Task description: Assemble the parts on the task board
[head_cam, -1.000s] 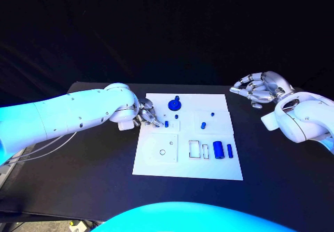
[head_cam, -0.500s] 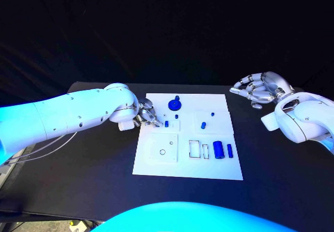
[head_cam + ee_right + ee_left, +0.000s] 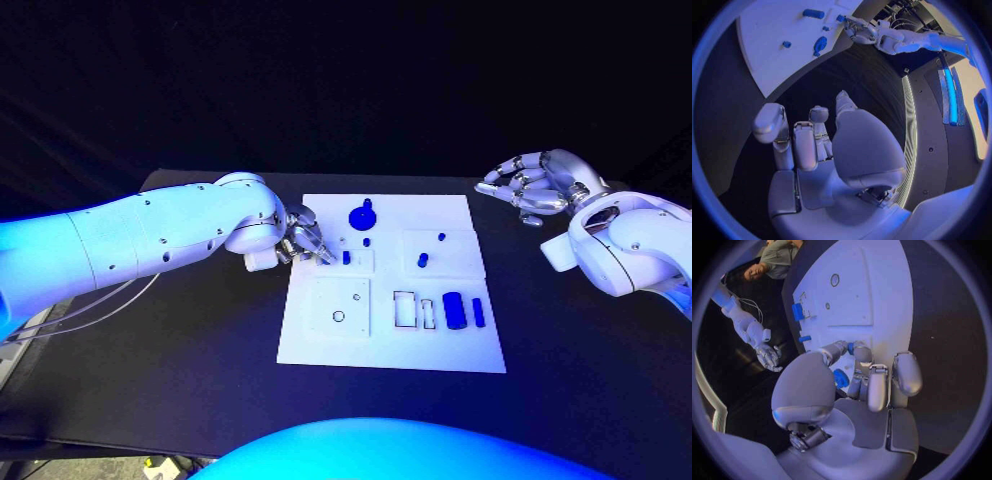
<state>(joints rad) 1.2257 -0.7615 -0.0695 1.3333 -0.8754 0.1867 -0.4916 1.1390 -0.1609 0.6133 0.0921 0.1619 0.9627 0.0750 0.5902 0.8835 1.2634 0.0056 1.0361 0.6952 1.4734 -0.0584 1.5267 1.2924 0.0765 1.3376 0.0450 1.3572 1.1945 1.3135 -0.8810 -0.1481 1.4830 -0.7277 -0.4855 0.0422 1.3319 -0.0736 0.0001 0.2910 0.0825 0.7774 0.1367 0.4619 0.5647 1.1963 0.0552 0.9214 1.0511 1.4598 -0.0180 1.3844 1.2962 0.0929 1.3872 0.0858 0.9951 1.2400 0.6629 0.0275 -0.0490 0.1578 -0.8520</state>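
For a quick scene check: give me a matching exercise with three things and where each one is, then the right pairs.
Things:
1. left robot hand
2. right robot hand
3. large blue cylinder

Places:
A. off the board, beyond its far right corner
B. lying on the board's near right part
C. at the board's left edge, fingertips over the board

Pairs: 1-C, 2-A, 3-B. The board is the white task board.

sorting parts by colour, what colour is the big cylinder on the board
Blue; the big cylinder shows best in the head view.
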